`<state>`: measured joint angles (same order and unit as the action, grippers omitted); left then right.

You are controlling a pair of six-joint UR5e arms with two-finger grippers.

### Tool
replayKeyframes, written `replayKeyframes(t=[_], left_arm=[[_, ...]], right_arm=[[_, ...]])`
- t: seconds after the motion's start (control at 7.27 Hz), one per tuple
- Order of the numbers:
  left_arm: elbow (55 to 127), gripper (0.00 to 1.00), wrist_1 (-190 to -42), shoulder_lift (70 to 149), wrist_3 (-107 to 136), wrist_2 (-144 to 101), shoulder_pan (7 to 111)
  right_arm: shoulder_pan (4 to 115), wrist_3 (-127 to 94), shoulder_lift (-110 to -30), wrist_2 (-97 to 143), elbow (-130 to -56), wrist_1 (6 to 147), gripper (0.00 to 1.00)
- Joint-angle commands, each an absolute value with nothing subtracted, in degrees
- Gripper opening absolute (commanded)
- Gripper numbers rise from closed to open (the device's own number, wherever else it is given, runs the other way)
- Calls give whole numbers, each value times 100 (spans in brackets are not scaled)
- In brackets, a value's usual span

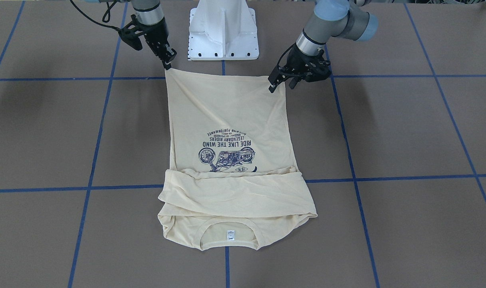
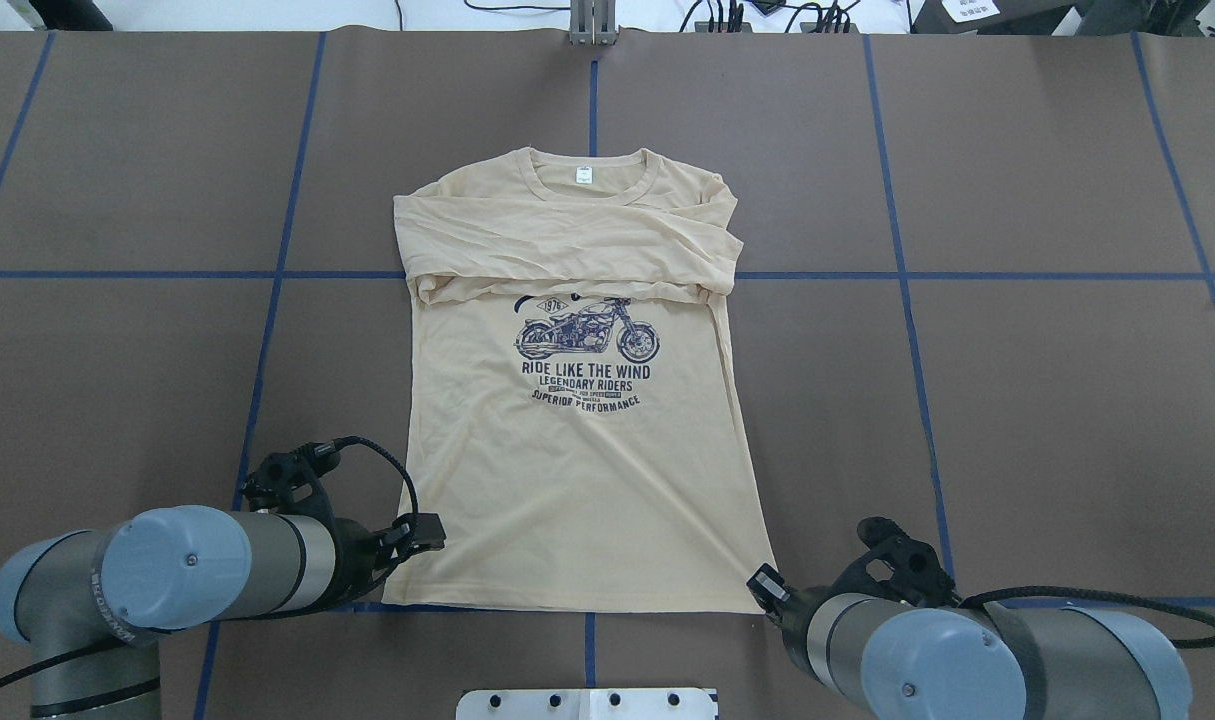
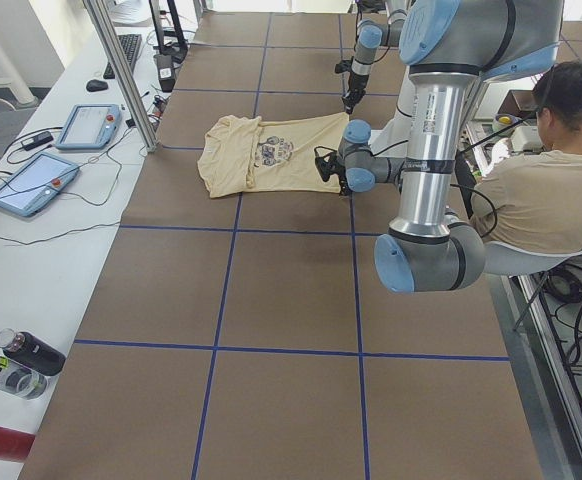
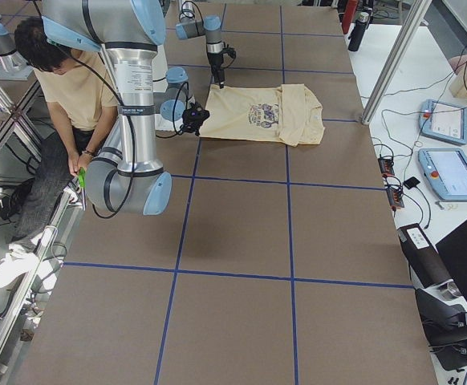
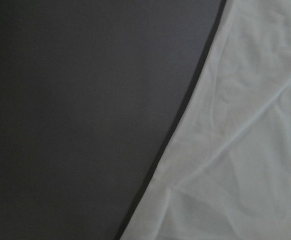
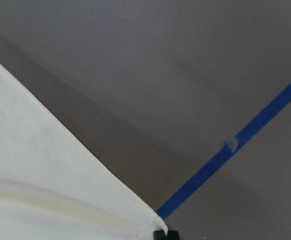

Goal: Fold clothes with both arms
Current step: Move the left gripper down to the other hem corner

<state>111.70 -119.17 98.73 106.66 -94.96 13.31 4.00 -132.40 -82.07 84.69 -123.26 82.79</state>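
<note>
Two black grippers sit at the hem corners of the T-shirt (image 1: pixel 231 160) in the front-facing view: the right gripper (image 1: pixel 169 60) clenched on one corner, which is drawn up taut to its tips, and the left gripper (image 1: pixel 275 82) at the other corner, open and not pinching it. Both sleeves already lie folded across the chest as a band over the top of the print, so the sleeve step looks done; the lengthwise fold is what remains.

From overhead, the shirt lies face up in the middle of the brown table (image 2: pixel 1047 400), collar far from the robot, hem nearest, with the left gripper (image 2: pixel 419 532) and right gripper (image 2: pixel 764 585) at its near corners.

Either side view shows a seated person (image 3: pixel 551 190) behind the arms.

On the left wrist camera only cloth edge and mat appear. On the right wrist camera, the hem corner runs into dark fingertips (image 6: pixel 165 234).
</note>
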Motion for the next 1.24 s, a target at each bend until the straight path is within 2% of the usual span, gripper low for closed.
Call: replayKeyframes(t=[0.0, 0.28, 0.55, 0.69, 0.83, 0.96, 1.1], left_arm=[[11285, 86, -11611, 9844, 10870, -9466, 1048], [11268, 74, -11610, 9800, 10977, -9466, 976], [11294, 48, -11593, 9791, 10995, -9466, 993], [11303, 46, -11584, 9791, 10986, -9466, 1011], [11311, 36, -11584, 9695, 10986, -9457, 1002], [11338, 31, -11593, 9677, 10986, -9457, 1011], [11364, 31, -11575, 9677, 10986, -9457, 1019]], right_arm=[[404, -13236, -8209, 8481, -12349, 8279, 0], [404, -13236, -8209, 8490, -12349, 8279, 0], [404, -13236, -8209, 8490, -12349, 8279, 0], [404, -13236, -8209, 8490, -12349, 8279, 0], [404, -13236, -8218, 8490, -12349, 8279, 0], [404, -13236, -8218, 8482, -12340, 8288, 0], [404, -13236, -8218, 8481, -12331, 8279, 0]])
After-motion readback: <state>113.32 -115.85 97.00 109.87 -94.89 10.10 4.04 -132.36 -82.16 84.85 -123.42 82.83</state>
